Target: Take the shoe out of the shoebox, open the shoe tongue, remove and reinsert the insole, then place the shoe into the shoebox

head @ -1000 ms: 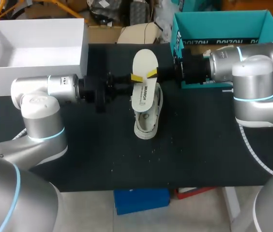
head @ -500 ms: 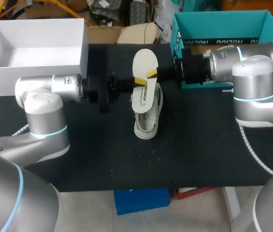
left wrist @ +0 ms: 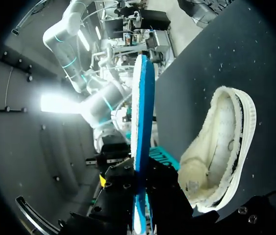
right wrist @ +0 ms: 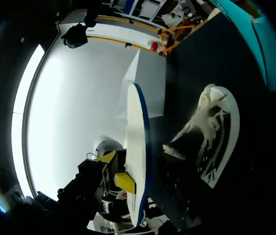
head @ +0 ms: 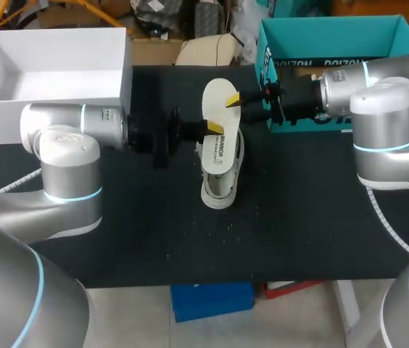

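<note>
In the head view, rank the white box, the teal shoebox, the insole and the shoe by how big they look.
1. white box and teal shoebox: alike; the shoebox is partly hidden.
2. insole, raised nearer the camera.
3. shoe, partly hidden beneath it.

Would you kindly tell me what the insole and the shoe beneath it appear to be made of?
The insole looks like thin, fairly stiff foam: smooth matte off-white face, and a blue edge that shows edge-on in both wrist views. The shoe seems to have a whitish fabric upper with a fuzzy, fleece-like cream lining; its pale sole rim looks rubbery, though that is uncertain.
</note>
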Tool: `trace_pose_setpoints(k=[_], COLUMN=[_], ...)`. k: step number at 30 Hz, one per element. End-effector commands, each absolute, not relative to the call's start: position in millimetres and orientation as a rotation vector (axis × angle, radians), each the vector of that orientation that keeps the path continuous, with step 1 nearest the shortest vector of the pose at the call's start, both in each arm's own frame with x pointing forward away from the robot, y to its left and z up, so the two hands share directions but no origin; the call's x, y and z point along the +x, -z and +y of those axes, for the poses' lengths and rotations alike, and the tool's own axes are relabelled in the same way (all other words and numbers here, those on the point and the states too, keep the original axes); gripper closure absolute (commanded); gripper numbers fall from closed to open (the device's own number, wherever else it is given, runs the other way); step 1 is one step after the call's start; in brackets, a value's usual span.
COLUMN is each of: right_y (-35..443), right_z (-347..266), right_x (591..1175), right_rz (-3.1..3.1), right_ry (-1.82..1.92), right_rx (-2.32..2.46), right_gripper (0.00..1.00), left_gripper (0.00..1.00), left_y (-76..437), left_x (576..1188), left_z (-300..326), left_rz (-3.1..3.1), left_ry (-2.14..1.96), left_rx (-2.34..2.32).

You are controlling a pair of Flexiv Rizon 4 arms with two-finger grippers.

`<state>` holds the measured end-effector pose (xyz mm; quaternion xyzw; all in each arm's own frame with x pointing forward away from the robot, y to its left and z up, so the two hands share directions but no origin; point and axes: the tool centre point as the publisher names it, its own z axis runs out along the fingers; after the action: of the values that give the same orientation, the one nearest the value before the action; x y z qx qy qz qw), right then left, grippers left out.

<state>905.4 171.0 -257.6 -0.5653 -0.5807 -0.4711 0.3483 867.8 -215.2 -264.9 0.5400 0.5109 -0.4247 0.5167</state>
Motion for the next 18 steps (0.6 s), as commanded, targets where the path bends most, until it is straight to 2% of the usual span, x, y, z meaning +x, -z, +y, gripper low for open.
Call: trace_pose_setpoints(k=[1, 14, 18], right_y=[238.2, 222.2, 218.9], right_z=[152.5, 114.8, 109.6], right_x=[883.2, 834.9, 828.5], right_rz=[-1.564, -1.843, -1.88], right_ry=[1.224, 1.208, 1.208], right_rx=[-1.595, -1.695, -1.744], right_gripper=[0.0, 0.0, 0.0], left_gripper=[1.0, 1.0, 1.0], left_y=[257.2, 265.8, 270.5], left_x=[848.9, 809.0, 794.8], left_z=[-208.2, -194.9, -194.2], left_rz=[1.352, 1.65, 1.703], left_ry=[0.959, 1.038, 0.988], left_rx=[1.374, 1.438, 1.588])
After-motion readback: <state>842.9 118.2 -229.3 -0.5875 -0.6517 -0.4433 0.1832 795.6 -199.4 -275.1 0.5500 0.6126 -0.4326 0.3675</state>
